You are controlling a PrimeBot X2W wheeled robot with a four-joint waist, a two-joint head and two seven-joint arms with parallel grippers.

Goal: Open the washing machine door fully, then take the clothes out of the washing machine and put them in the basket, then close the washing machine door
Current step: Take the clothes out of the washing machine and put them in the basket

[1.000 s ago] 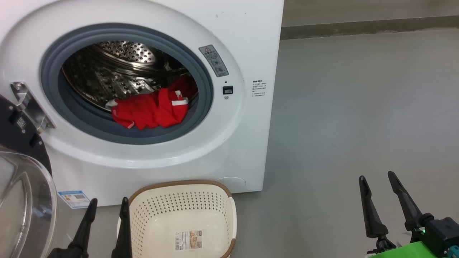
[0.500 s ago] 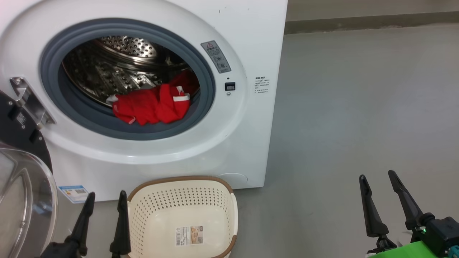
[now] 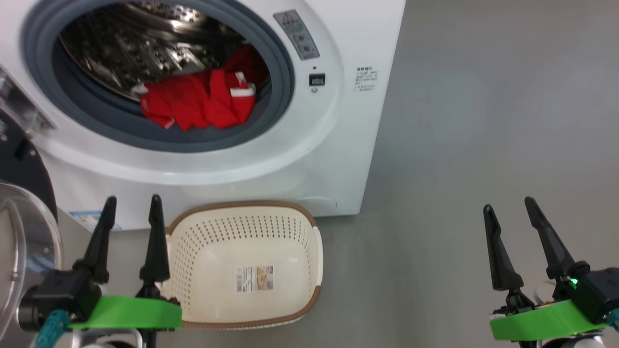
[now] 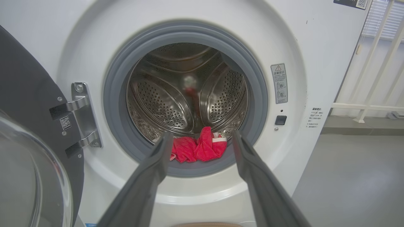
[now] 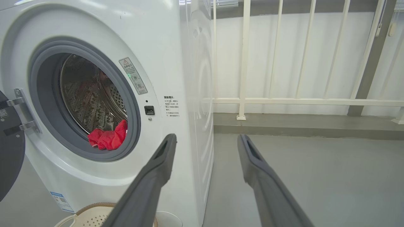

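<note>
The white washing machine (image 3: 338, 125) stands with its round door (image 3: 19, 232) swung out to the left; the door's glass bowl (image 4: 28, 176) bulges toward me. Red clothes (image 3: 196, 99) with white trim lie at the front lip of the steel drum (image 4: 186, 94), against the grey ring. The cream basket (image 3: 309, 251) sits empty on the floor under the opening, a paper label on its bottom. My left gripper (image 3: 130, 200) is open beside the basket's left rim, well short of the clothes (image 4: 199, 148). Open too, my right gripper (image 3: 508, 205) hovers over bare floor far right of the machine (image 5: 176, 63).
Grey floor (image 3: 483, 121) stretches to the right of the machine. A white railing (image 5: 284, 101) on a low kerb runs behind it. The door hinge bracket (image 4: 82, 116) juts out at the opening's left side.
The head camera has tilted down and closer: machine, clothes and basket sit differently in view. Both grippers show higher in the picture, still open.
</note>
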